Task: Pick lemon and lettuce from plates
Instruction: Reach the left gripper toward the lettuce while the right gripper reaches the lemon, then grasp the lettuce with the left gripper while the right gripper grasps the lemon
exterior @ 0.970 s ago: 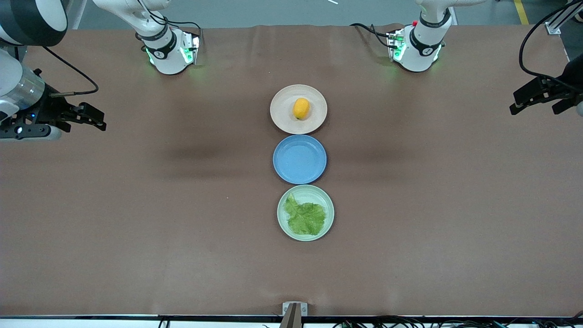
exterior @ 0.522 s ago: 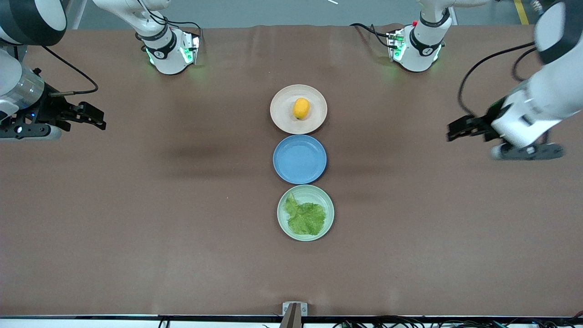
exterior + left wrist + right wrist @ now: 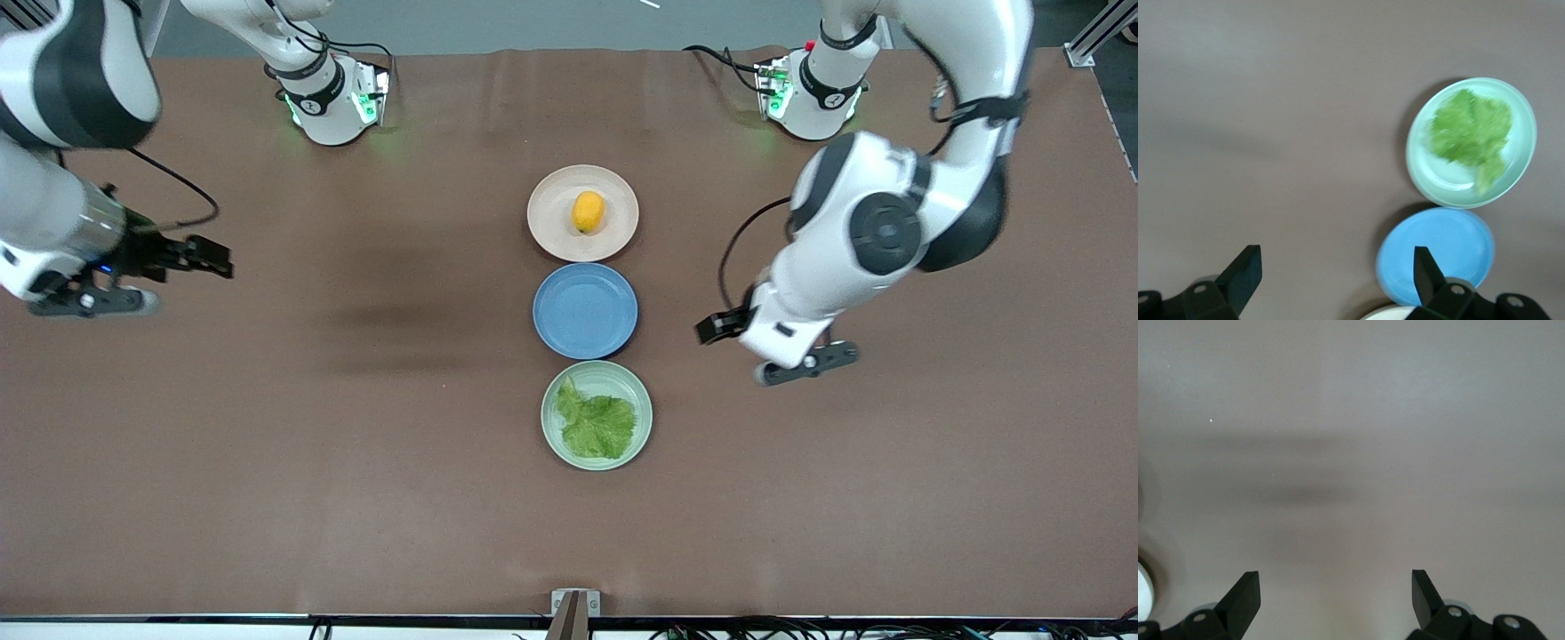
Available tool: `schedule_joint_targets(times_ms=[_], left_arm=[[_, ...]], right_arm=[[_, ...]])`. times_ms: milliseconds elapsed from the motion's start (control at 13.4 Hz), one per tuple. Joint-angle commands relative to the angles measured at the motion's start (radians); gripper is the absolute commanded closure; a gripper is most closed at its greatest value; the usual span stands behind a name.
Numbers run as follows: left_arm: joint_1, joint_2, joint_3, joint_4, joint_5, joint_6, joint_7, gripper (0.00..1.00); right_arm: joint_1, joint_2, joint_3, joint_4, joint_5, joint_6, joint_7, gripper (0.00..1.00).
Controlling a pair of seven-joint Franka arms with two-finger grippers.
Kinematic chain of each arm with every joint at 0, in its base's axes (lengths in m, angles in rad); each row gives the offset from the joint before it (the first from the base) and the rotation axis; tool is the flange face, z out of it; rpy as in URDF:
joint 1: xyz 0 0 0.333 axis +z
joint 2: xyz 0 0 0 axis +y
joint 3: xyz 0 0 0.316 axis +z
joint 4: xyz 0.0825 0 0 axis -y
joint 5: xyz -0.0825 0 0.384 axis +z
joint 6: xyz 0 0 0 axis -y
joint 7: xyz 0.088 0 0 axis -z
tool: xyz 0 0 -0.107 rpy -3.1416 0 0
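Brown table (image 3: 267, 444) with 3 plates: cream-pink (image 3: 551, 233), blue (image 3: 584, 311), mint green (image 3: 641, 411).

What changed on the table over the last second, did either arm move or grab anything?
The left gripper swung in from the table's edge to above bare table beside the blue plate, open and empty. The right gripper shifted slightly inward, also open. The lemon, the lettuce and all three plates stayed put.

Bare table (image 3: 356, 427) flanks the plates (image 3: 582, 213); only the blue plate (image 3: 585, 311) sits between them.
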Motion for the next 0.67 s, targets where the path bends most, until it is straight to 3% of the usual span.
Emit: schedule_joint_targets(times_ms=[0, 299, 597], left_arm=[[-0.053, 0.079, 0.008, 0.023, -0.011, 0.142, -0.202, 0.0], [-0.142, 0.22, 0.015, 0.053, -0.002, 0.379, -0.521, 0.0], [-0.175, 0.323, 0.022, 0.087, 0.016, 0.544, -0.681, 0.0]], right_arm=[[0.083, -0.002, 0.009, -0.027, 0.094, -0.016, 0.261, 0.0], [0.35, -0.067, 0.012, -0.192, 0.112, 0.142, 0.585, 0.0], [0.654, -0.024, 0.01, -0.311, 0.109, 0.415, 0.933, 0.0]])
